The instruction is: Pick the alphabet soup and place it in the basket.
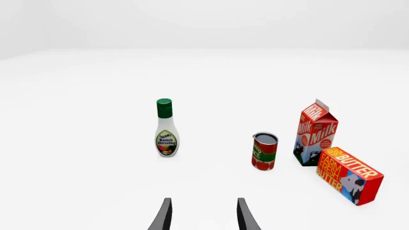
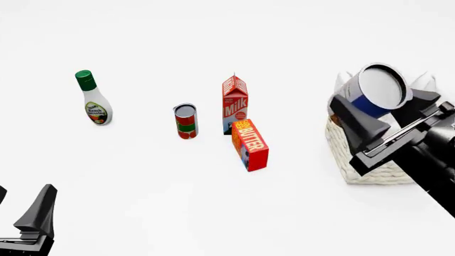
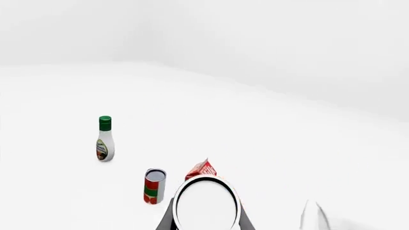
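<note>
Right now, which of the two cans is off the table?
The alphabet soup, blue-labelled, held in the right gripper over the basket. The red-and-green can stands on the table.

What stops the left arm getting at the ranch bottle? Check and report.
Probably nothing. The left gripper is open and holds nothing, and bare table lies between it and the upright ranch bottle. The red-and-green can stands off to one side.

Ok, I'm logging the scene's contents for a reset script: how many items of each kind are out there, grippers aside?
Cans: 2, the alphabet soup held in the right gripper, and the red-and-green can
Bottles: 1, the ranch dressing
Cartons: 1, the milk carton
Boxes: 1, the butter box
Baskets: 1, the basket
Total: 6
</note>
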Available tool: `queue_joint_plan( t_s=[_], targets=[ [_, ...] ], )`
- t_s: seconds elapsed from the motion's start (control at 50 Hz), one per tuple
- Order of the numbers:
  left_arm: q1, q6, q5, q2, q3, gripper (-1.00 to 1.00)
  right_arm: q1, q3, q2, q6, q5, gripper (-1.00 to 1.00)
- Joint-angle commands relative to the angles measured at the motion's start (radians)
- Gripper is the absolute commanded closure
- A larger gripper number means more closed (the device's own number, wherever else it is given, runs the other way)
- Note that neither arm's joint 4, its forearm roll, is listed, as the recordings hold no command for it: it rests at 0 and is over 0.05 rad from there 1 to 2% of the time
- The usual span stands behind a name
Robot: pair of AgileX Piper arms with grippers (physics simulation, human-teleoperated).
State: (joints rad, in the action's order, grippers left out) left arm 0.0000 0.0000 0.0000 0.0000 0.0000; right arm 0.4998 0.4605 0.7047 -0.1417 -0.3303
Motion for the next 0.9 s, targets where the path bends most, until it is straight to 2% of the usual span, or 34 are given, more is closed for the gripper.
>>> queue_joint_plan(
  t_s=[0.02, 0.22, 0.42, 0.9],
  targets=[
    [0.000, 0.000, 0.000, 0.000, 0.000, -1.00, -0.083, 0.064, -0.109, -0.003, 0.113, 1.00],
    [0.000, 0.000, 0.000, 0.000, 0.000, -1.00, -0.175, 0.124, -0.153, -0.018, 0.195, 1.00],
    [0.000, 0.000, 0.000, 0.000, 0.000, -1.00, -0.256, 0.176, -0.153, -0.021, 0.228, 1.00],
    [0.000, 0.000, 0.000, 0.000, 0.000, -1.00, -0.439, 0.211, -0.066, -0.034, 0.201, 1.00]
  ],
)
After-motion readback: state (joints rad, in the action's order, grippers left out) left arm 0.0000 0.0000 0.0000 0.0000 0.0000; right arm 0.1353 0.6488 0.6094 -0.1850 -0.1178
